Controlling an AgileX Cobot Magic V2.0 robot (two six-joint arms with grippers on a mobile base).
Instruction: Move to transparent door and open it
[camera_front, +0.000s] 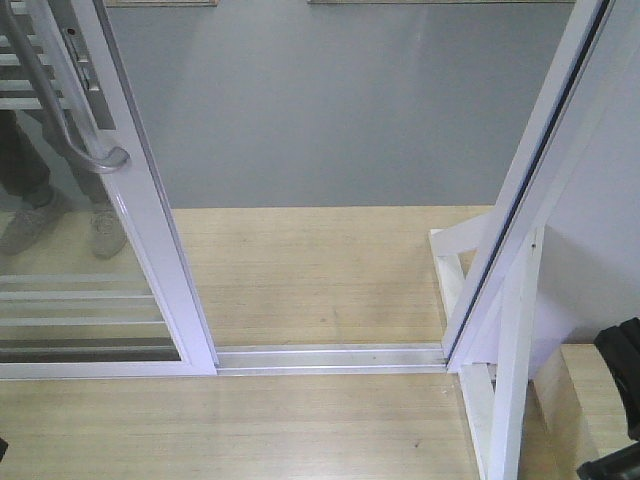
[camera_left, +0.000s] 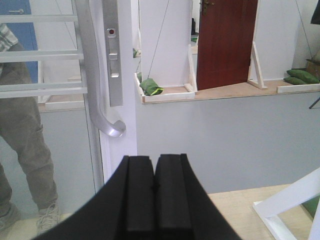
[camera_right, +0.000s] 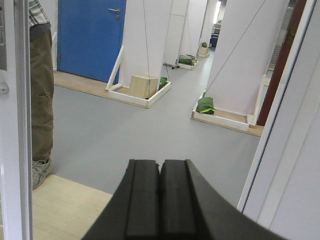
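Observation:
The transparent door (camera_front: 140, 235) stands at the left of the front view, a glass panel with thin white bars in a glossy white frame, slid aside from the floor track (camera_front: 330, 356). Its curved hook-ended handle (camera_front: 70, 130) runs down the side rail. In the left wrist view the handle (camera_left: 102, 117) and door rail (camera_left: 120, 130) sit just above and left of my left gripper (camera_left: 154, 162), which is shut and holds nothing. My right gripper (camera_right: 160, 167) is shut too, empty, facing the doorway. The door edge (camera_right: 15, 165) shows at that view's left.
A slanted white frame post (camera_front: 530, 190) with a white wooden brace (camera_front: 505, 350) bounds the doorway's right side. A person (camera_left: 25, 150) stands behind the glass at the left. Beyond lie grey floor (camera_right: 135, 135), white pillars on wooden bases, a blue door (camera_right: 90, 37) and a red-brown door (camera_left: 225, 42).

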